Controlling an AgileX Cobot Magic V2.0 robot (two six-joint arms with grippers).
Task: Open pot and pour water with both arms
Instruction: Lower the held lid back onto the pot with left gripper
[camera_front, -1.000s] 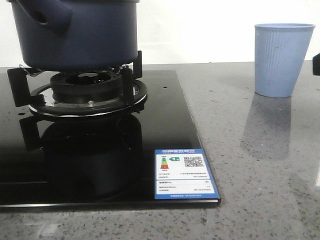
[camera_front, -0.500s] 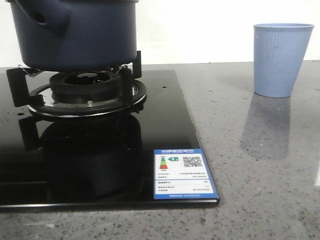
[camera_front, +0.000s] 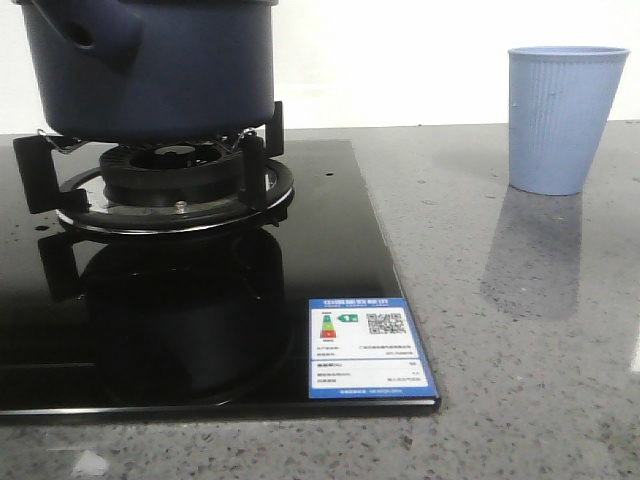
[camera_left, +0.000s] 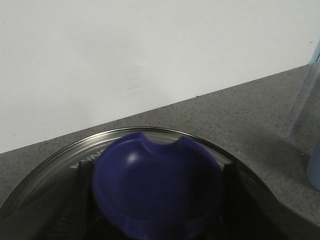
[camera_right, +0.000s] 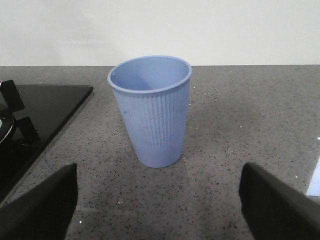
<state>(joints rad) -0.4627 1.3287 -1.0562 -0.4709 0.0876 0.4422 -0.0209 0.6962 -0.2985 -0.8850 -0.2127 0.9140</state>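
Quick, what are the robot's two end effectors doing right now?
Left end effector: fingers on either side of the lid knob; whether it grips cannot be told.
Right end effector: open, empty, facing the cup.

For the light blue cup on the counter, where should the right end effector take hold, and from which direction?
Grip the cup around its ribbed wall, about mid-height, coming in level from the front. It stands upright and apart from the stove, and the right end effector already faces it with its fingers spread wide to either side. The cup narrows toward the base, so a higher grip should slip less.
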